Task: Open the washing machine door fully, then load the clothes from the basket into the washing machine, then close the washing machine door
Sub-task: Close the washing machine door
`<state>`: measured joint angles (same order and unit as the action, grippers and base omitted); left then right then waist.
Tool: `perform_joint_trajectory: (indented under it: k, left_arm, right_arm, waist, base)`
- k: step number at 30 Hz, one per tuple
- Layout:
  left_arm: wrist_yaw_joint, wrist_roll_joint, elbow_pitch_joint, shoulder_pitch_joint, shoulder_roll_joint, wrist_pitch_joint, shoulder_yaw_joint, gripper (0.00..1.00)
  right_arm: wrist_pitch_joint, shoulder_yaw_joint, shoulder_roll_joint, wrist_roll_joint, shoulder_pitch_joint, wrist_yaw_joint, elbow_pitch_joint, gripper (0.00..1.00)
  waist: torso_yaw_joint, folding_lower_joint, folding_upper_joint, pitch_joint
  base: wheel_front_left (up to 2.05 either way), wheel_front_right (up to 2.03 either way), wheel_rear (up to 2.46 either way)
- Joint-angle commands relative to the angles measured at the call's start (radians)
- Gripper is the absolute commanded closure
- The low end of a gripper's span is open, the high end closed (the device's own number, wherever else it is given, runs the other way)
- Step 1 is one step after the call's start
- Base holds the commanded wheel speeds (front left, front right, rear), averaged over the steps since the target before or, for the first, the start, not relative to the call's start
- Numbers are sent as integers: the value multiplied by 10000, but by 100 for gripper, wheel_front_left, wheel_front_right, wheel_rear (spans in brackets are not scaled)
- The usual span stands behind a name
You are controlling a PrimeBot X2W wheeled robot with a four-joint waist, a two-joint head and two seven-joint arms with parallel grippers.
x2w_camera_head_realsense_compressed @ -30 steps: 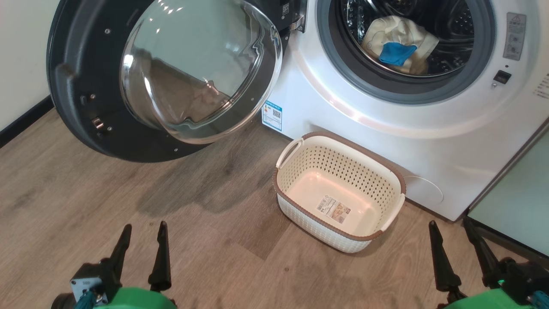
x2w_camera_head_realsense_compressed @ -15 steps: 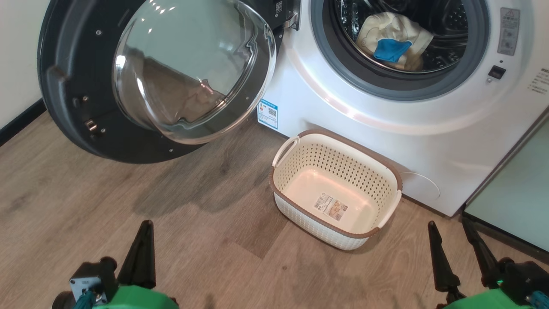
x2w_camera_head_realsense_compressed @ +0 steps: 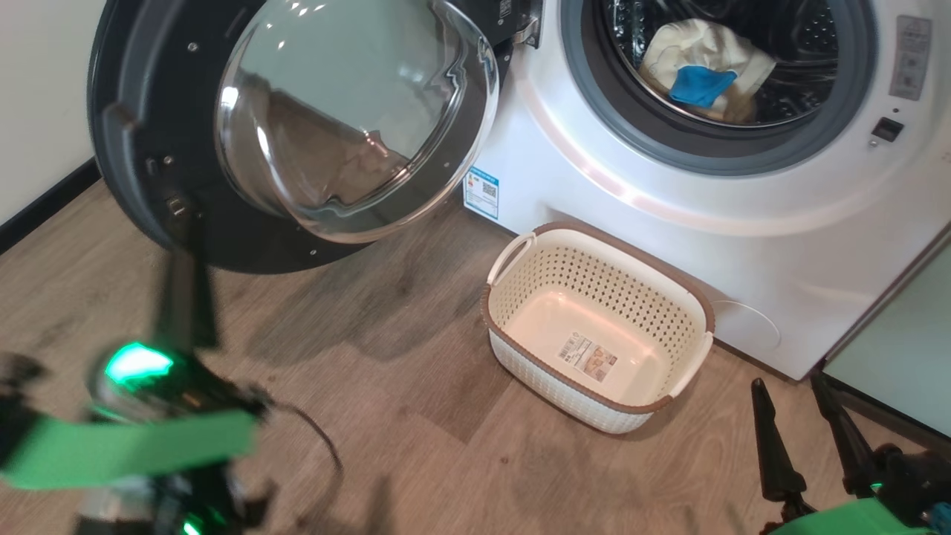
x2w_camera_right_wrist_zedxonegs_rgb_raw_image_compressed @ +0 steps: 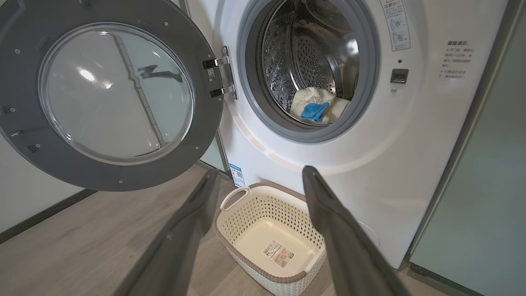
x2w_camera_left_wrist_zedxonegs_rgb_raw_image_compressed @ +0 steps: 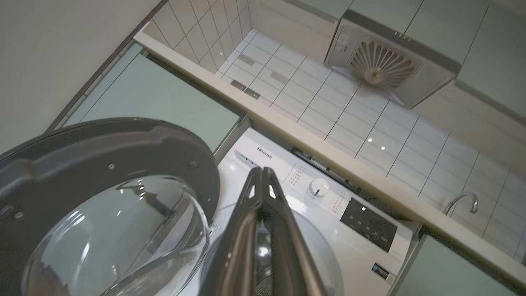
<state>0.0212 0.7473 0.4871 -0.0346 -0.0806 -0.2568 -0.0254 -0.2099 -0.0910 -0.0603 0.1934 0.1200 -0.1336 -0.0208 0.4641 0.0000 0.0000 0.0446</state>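
The washing machine [x2w_camera_head_realsense_compressed: 631, 215] stands with its door [x2w_camera_head_realsense_compressed: 148, 89] swung wide open to the left, glass bowl facing me. The clothes [x2w_camera_head_realsense_compressed: 706, 67], pale yellow with a blue patch, lie inside the steel drum and show again as clothes [x2w_camera_right_wrist_zedxonegs_rgb_raw_image_compressed: 316, 109] in the right wrist view. The basket [x2w_camera_head_realsense_compressed: 594, 286] sits empty on the floor against the machine's front, label on its base. My left gripper [x2w_camera_head_realsense_compressed: 183, 249] is blurred, raised just below the door's lower rim, fingers shut on nothing; its tips [x2w_camera_left_wrist_zedxonegs_rgb_raw_image_compressed: 261, 169] meet in the left wrist view. My right gripper [x2w_camera_head_realsense_compressed: 787, 383] rests low at the right, open and empty.
A pale green cabinet panel [x2w_camera_head_realsense_compressed: 906, 349] borders the machine on the right. A wall with dark skirting [x2w_camera_head_realsense_compressed: 44, 200] runs along the left behind the door. Wood floor [x2w_camera_head_realsense_compressed: 371, 386] spreads between me and the basket. The left wrist view looks up at a countertop [x2w_camera_left_wrist_zedxonegs_rgb_raw_image_compressed: 328, 152] and tiles.
My left gripper closed its fingers, then the arm rose and swung up toward the door's lower rim. The head camera shifted slightly. The right gripper stayed put.
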Motion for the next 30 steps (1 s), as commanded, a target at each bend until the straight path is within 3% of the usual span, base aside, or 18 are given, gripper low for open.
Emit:
perform_joint_trajectory:
  k: [1,4,8,14,20,25,30]
  left_arm:
    - [432,731,525,921,35,-49,-832,100]
    - [810,2266,719,1924,-150,-22,-1421,100]
    - [922,4163,413,3526,-1092,412,-2505,100]
    - [511,6305,-1572,5674,-2617,1486,-3763,100]
    - [15,6921,-4647,6952,-4033,2335,-4247,100]
    - [-111,7241,-7353,7672,-4583,2848,-4238,100]
    - [-69,7462,-9134,7938,-4866,3171,-4326,100]
  right_arm:
    - [27,-126,-161,-73,-272,29,415,0]
    - [78,-117,-151,-92,-273,29,483,0]
    - [110,-113,-177,-90,-270,29,561,0]
    - [143,-161,-249,-61,-335,29,622,0]
    - [159,-132,-314,-40,-353,29,665,0]
    - [184,-238,-368,-23,-441,29,661,0]
    - [245,-280,-452,0,-497,29,668,0]
  waist:
    - [59,0,0,20]
    - [97,0,0,47]
    - [118,0,0,131]
    - [-38,0,0,260]
    - [-164,0,0,385]
    - [-315,0,0,483]
    - [-471,0,0,575]
  base:
    - [0,0,0]
    - [0,0,0]
    - [0,0,0]
    - [0,0,0]
    - [0,0,0]
    - [0,0,0]
    - [0,0,0]
